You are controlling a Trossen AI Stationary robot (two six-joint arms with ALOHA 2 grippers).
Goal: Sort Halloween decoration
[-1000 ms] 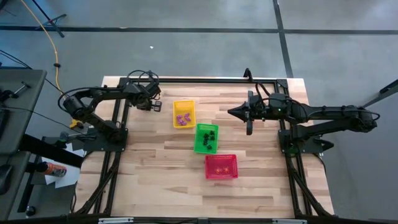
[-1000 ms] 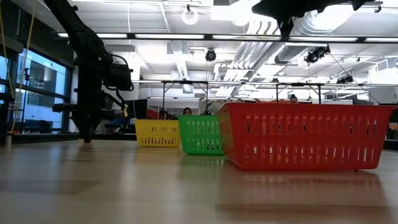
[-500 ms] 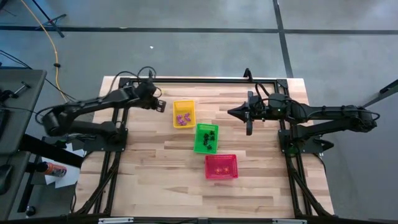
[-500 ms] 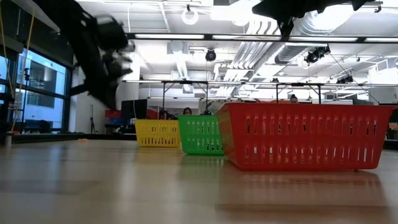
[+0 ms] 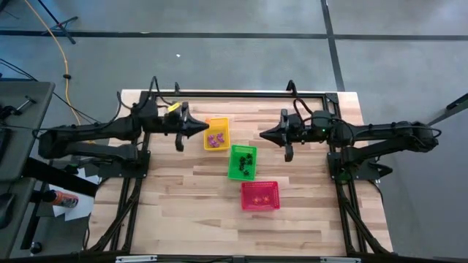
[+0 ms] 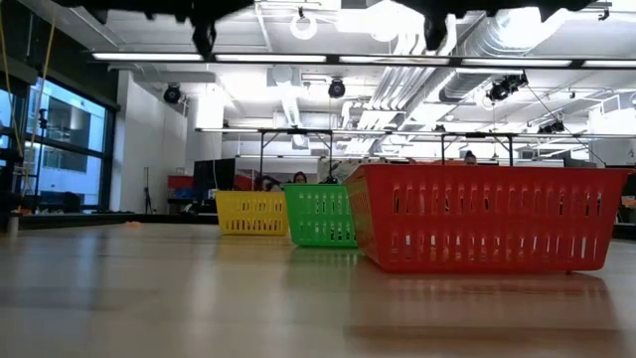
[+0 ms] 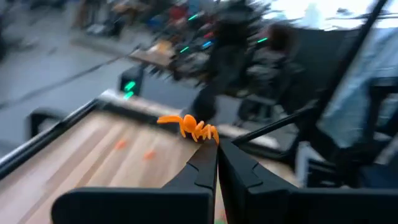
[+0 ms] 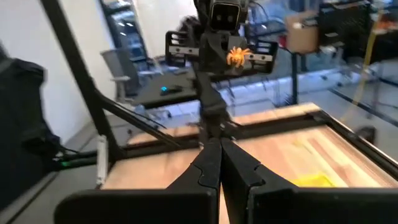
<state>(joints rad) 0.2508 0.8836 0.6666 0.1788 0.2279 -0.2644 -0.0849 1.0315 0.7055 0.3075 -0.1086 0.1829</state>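
One orange spider (image 7: 189,128), pinched in my left end effector (image 7: 215,146), carried high beside the yellow basket (image 5: 216,134), presumably bound for the red basket (image 5: 260,196). Right end effector (image 8: 219,144): pressed together, empty, waiting above the counter (image 5: 183,204).

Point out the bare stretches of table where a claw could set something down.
The wooden table lies bare left of the red basket and below the left claw. The strip right of the baskets, under the right claw, is bare too. The yellow basket and green basket crowd the middle.
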